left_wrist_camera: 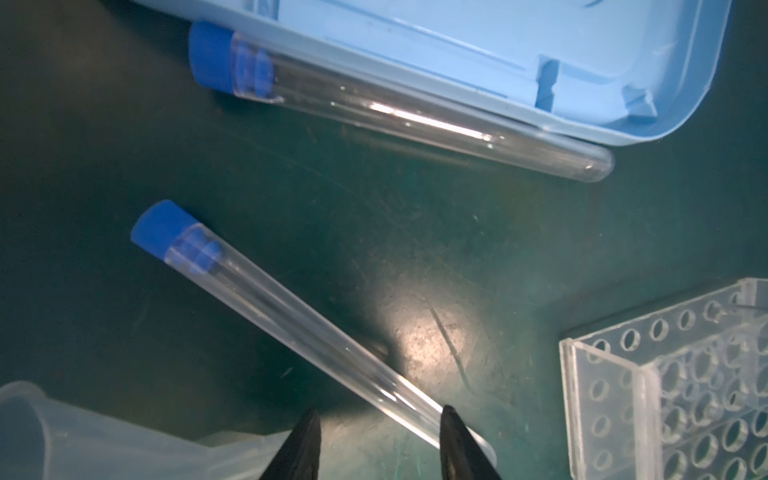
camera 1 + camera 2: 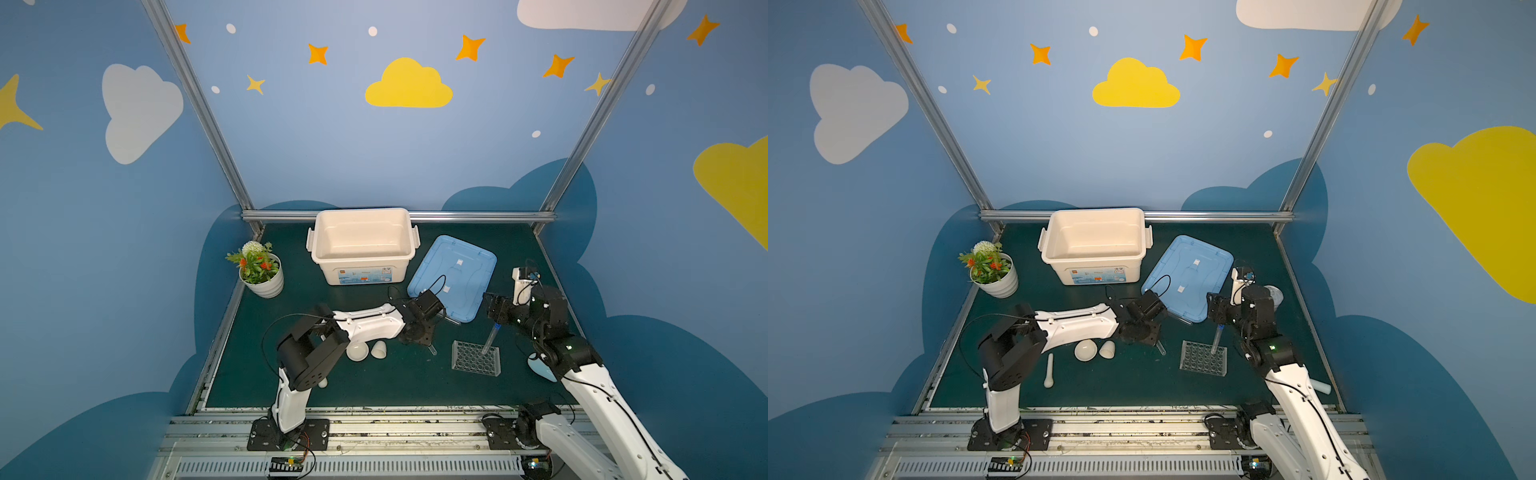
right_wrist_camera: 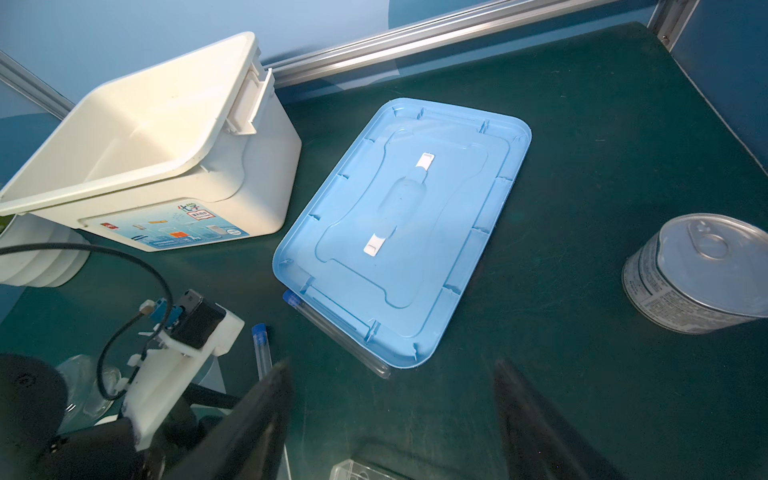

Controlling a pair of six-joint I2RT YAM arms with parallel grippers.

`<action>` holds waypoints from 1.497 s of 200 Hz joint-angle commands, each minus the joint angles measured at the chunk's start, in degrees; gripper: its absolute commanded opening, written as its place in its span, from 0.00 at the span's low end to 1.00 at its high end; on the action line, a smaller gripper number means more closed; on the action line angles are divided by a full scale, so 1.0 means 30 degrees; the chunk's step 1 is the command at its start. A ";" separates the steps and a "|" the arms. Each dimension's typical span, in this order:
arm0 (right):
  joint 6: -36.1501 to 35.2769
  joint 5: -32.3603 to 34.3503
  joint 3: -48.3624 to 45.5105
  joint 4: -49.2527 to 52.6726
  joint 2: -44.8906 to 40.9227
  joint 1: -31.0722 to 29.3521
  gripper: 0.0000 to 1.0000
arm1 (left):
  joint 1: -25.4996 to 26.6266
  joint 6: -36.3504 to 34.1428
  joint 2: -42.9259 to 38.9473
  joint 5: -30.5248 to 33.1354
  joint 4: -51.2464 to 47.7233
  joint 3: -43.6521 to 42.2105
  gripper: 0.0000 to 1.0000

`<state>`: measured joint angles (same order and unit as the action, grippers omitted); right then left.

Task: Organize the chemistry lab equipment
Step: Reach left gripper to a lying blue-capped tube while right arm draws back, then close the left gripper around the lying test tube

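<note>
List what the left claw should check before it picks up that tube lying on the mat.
1. Lying tube centred in the left gripper: not ok, its round end sits at one finger.
2. Blue cap on: ok.
3. Rack has free holes: ok, only one standing tube.
4. Right gripper clear of the rack: not ok, it hangs open just above the standing tube.
5. Second tube apart from the first: ok, it lies along the lid.

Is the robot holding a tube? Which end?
Nothing is gripped yet. The left gripper stands open around the round end of the test tube on the mat; the right gripper is open and empty.
</note>
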<state>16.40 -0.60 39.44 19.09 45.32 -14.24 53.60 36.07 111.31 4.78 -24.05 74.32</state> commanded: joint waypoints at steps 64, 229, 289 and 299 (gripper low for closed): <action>-0.0077 -0.0546 0.0125 -0.0358 -0.0488 0.0455 0.76 | -0.0099 -0.0399 0.0851 0.0091 -0.0924 0.0765 0.41; 0.0010 -0.0884 -0.0080 -0.0505 -0.0601 0.0769 0.76 | -0.0231 -0.0764 0.1738 0.0896 -0.1437 0.1728 0.36; 0.0010 -0.0935 -0.0168 -0.0535 -0.0616 0.0850 0.76 | -0.0060 -0.0896 0.1745 0.0547 -0.1826 0.1624 0.29; 0.0011 -0.0970 -0.0168 -0.0539 -0.0578 0.0899 0.76 | -0.0027 -0.0892 0.1727 0.0490 -0.1914 0.1593 0.28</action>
<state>16.45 -2.83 39.42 18.61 44.31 -12.03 53.32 34.02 115.52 6.66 -27.49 78.30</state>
